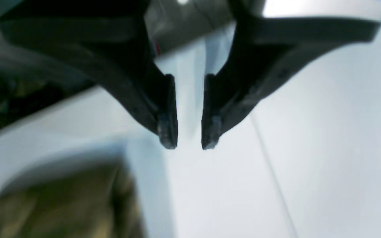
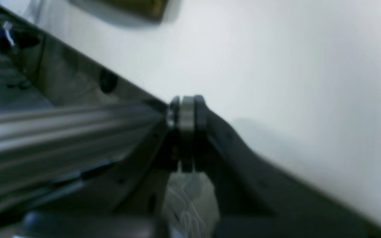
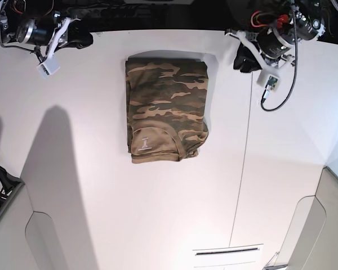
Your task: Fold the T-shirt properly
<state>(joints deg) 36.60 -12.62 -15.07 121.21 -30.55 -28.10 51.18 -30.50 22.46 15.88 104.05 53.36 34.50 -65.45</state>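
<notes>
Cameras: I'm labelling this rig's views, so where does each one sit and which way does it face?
Left wrist: on the left arm, looking past the left gripper, jaws slightly apart, at the table and a T-shirt corner.
Right wrist: on the right arm, along the table edge; the gripper is too blurred to judge.
Base: overhead, facing down on the folded T-shirt, both arms at the top.
Shared: shirt and table.

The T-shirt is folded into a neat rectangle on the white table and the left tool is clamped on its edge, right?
Not quite. The T-shirt is folded into a rectangle on the white table, but the left tool is open and holds nothing, off to the shirt's side. The left wrist view shows its fingertips apart over bare table.
</notes>
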